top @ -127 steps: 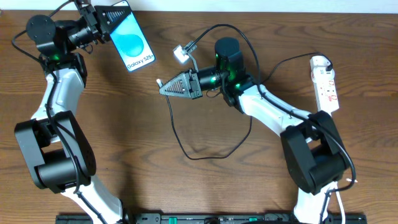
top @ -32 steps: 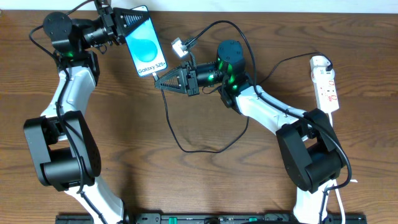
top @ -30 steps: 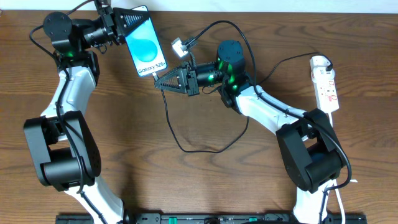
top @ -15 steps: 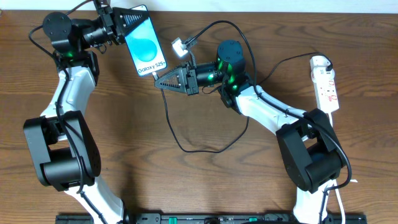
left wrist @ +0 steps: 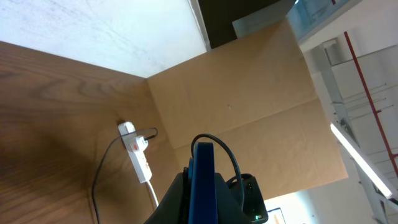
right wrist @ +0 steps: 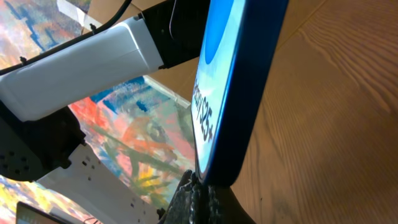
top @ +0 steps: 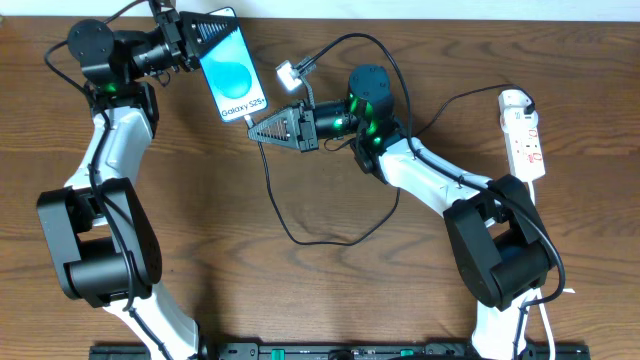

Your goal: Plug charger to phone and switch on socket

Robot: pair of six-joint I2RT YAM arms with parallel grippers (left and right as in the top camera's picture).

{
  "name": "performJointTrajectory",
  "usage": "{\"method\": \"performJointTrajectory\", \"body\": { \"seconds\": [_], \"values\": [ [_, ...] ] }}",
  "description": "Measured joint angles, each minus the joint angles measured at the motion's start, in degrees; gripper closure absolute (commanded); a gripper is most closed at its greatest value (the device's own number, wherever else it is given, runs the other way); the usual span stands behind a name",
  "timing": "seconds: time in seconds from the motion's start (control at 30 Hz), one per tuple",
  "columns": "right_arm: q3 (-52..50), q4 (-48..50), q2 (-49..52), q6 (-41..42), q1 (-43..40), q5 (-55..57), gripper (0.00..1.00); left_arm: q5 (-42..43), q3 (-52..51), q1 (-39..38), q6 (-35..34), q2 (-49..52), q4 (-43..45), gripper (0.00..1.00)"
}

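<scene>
The phone (top: pixel 232 66), blue screen up and tilted, is lifted off the table with my left gripper (top: pixel 200 34) shut on its top end. My right gripper (top: pixel 254 128) is shut on the charger (top: pixel 271 178) near its tip and touches the phone's lower edge. The connector's white tip sticks out past the fingers. In the right wrist view the phone (right wrist: pixel 239 87) stands edge-on just above my shut fingertips (right wrist: pixel 200 190). The left wrist view has the phone (left wrist: pixel 202 183) edge-on in the jaws. The black cable loops down over the table (top: pixel 330 240). The socket (top: pixel 522 135) lies at the far right.
The small white block (top: pixel 288 73) above the right gripper is its camera, on a bracket. Another black lead (top: pixel 455 102) runs to the socket's top end. The socket (left wrist: pixel 137 158) shows far off in the left wrist view, before a brown board (left wrist: pixel 249 93).
Over four seconds the phone and the right gripper came together. In the last second the right gripper's tip crept slightly up and left to the phone's lower edge.
</scene>
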Motion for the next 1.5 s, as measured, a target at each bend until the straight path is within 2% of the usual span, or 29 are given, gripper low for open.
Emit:
{"method": "performJointTrajectory", "body": {
  "seconds": [0.57,1.5],
  "values": [
    [-0.24,3.87,0.04,3.67,0.13,1.6,0.99,-1.33,0.0,0.22,0.46,0.0,0.02,0.93],
    [-0.28,4.0,0.04,6.62,0.24,6.45,0.99,-2.58,0.0,0.28,0.7,0.02,0.04,0.93]
  ]
}}
